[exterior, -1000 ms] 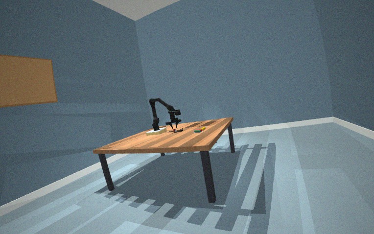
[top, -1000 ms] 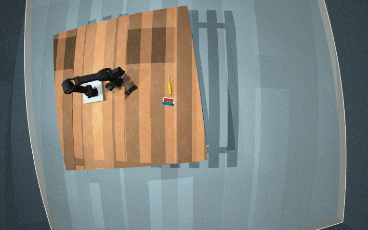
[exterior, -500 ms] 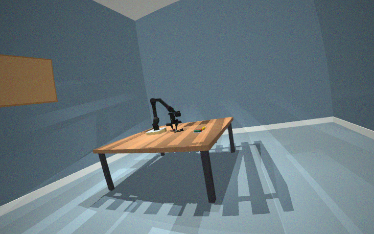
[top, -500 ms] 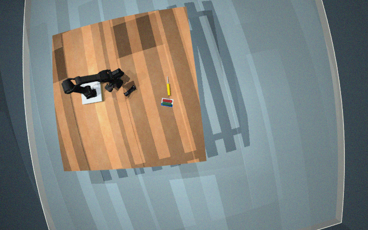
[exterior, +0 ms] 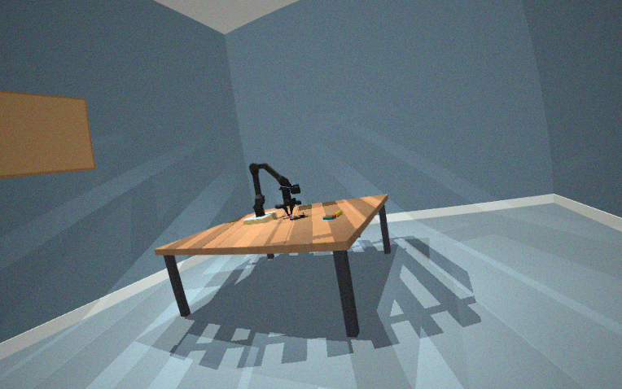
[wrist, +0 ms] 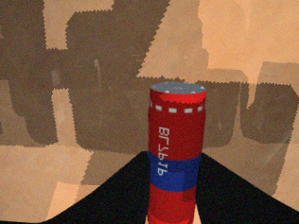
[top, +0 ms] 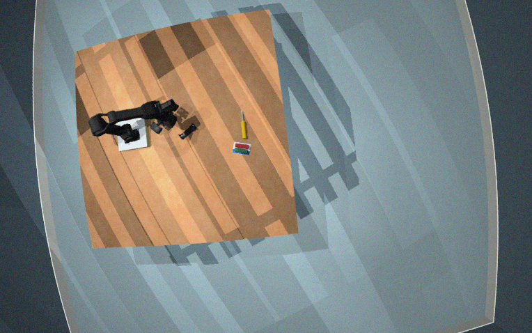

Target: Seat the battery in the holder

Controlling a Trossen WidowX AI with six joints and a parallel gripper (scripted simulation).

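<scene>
My gripper (wrist: 171,161) (exterior: 291,216) is shut on the battery (wrist: 176,136), its dark fingers on either side of the blue band. The battery is red with white dashes, and its grey end face points to the top of the wrist view. The far end is cut off at the bottom edge, and I cannot tell whether the battery touches the table. The black holder (top: 187,131) (exterior: 300,216) lies on the table just beyond the gripper, empty as far as I can see, slanted in the overhead view. It does not show in the wrist view. The arm hides the fingertips overhead.
A yellow screwdriver (top: 244,129) (exterior: 338,213) lies farther out on the wooden table (top: 168,196) (exterior: 256,242). Near its handle is a small white and blue tray with a red piece (top: 241,145) and a green piece (top: 240,150) (exterior: 328,217). The white arm base (top: 133,147) stands behind the gripper.
</scene>
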